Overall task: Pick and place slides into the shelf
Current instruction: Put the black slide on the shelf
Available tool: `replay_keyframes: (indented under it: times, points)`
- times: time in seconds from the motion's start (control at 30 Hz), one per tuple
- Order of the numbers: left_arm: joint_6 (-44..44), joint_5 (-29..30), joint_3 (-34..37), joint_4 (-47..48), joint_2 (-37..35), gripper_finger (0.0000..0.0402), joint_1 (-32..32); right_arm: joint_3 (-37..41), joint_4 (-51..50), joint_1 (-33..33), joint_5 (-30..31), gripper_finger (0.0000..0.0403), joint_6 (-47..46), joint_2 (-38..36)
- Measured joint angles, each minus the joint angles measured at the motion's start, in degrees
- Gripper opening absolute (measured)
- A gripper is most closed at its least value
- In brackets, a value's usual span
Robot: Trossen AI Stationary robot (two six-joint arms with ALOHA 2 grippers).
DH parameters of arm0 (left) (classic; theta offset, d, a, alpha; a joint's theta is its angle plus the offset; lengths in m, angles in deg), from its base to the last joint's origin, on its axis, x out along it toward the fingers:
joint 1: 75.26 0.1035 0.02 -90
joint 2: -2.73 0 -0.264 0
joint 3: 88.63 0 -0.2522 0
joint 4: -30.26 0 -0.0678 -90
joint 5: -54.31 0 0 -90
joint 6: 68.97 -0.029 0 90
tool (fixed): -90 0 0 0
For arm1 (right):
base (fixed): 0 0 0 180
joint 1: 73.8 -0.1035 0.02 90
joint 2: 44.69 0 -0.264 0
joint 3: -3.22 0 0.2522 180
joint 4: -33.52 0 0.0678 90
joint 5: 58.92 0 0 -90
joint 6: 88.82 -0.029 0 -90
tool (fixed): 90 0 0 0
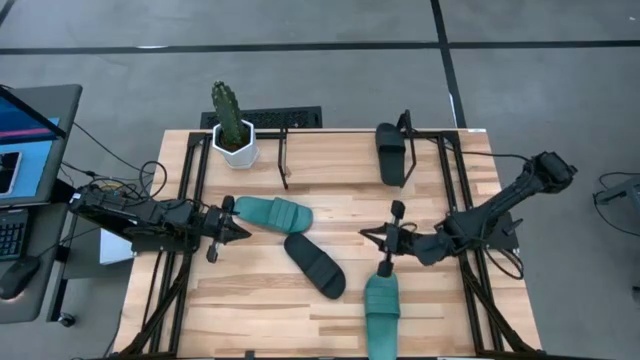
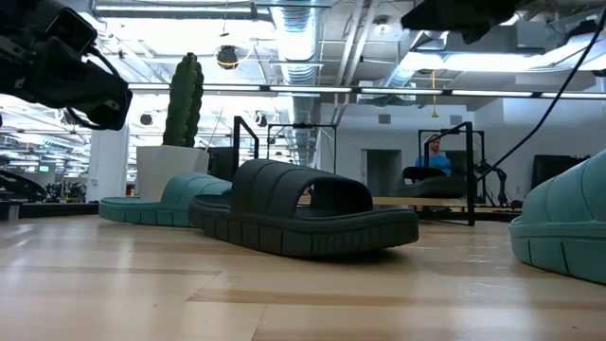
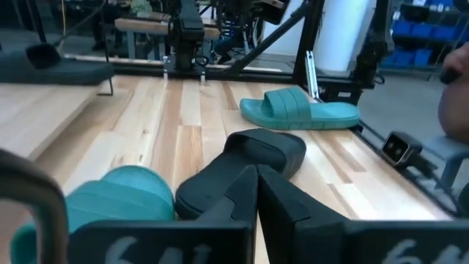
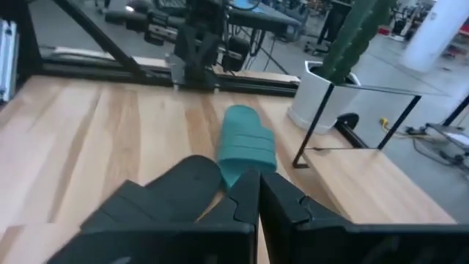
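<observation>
Three slides lie sole-down on the wooden table: a teal one (image 1: 272,212) at the left, a black one (image 1: 315,265) in the middle and a second teal one (image 1: 381,312) at the near edge. Another black slide (image 1: 391,155) sits at the right end of the shelf (image 1: 285,160), a thin black frame along the far edge. My left gripper (image 1: 240,228) is shut, its tips just beside the left teal slide (image 3: 117,194) and aimed at the black slide (image 3: 256,158). My right gripper (image 1: 365,235) is shut, above the table to the right of the black slide (image 4: 172,194).
A cactus in a white pot (image 1: 233,130) stands at the far left, beside the shelf's left upright (image 4: 315,132). Black arm rails (image 1: 190,190) run along both table sides. A laptop (image 1: 25,140) sits off the table's left. A person (image 2: 436,156) sits in the room behind.
</observation>
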Motion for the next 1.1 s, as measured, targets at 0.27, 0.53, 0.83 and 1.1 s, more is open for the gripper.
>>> replay_keyframes:
  times: [0.27,0.53,0.83,1.1]
  points:
    - [0.06,0.0,0.0,-0.01,0.0,0.0,0.0,-0.04,-4.2,-4.3,6.34,0.0,-7.8,0.0]
    - [0.59,0.52,0.04,-1.81,0.0,0.0,0.0,-0.04,-4.41,-3.67,6.36,0.0,-10.32,0.0]
    - [6.09,-2.85,0.04,-12.62,0.0,0.0,-0.02,-0.02,-11.07,-4.74,5.39,0.0,-24.46,4.24]
    - [9.7,8.1,0.02,-13.68,0.0,0.0,-0.04,-0.7,-10.97,-3.03,5.35,0.0,-25.69,9.46]
